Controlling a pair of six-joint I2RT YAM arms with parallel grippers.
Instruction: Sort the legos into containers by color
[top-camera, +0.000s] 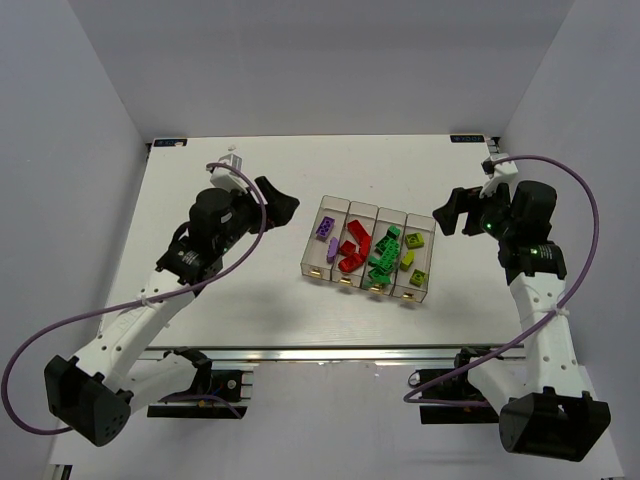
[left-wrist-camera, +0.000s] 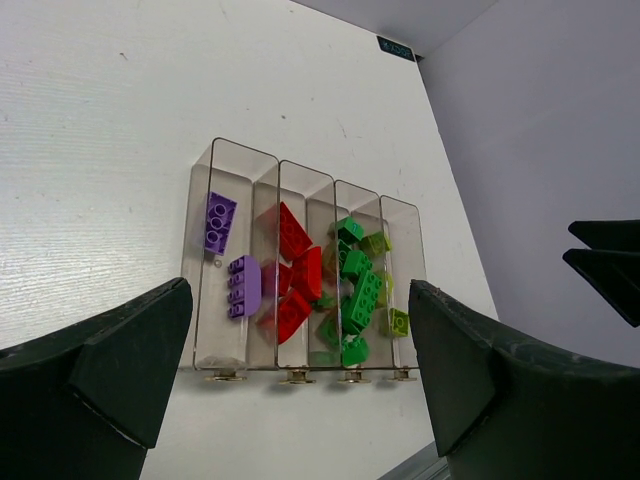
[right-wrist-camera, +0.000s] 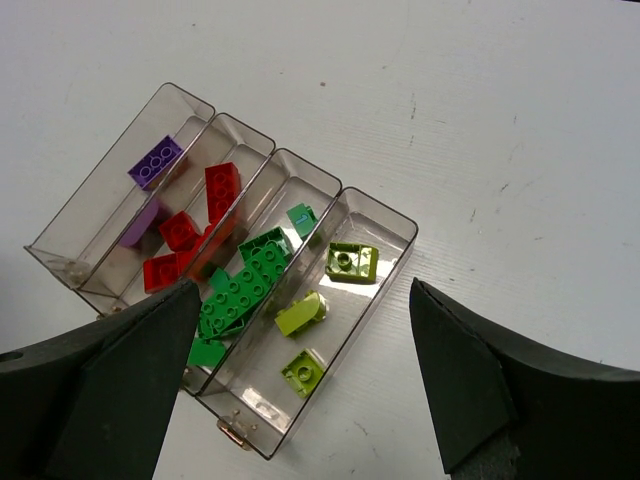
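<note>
Legos (top-camera: 358, 243) in four joined bins (top-camera: 312, 258), seemingly one colour each, left gripper (top-camera: 283, 205) spread, empty, right gripper (top-camera: 452, 213) spread, empty

Bright, even light from above leaves the white table (top-camera: 270, 320) nearly washed out in the top view. The bins (top-camera: 318, 260) cast short, soft shadows. Wrist views are sharp mid-frame, while the dark fingers (left-wrist-camera: 100, 380) in the lower corners look soft and featureless.

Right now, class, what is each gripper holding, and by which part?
Nothing: the left gripper and right gripper are both open and empty.
</note>
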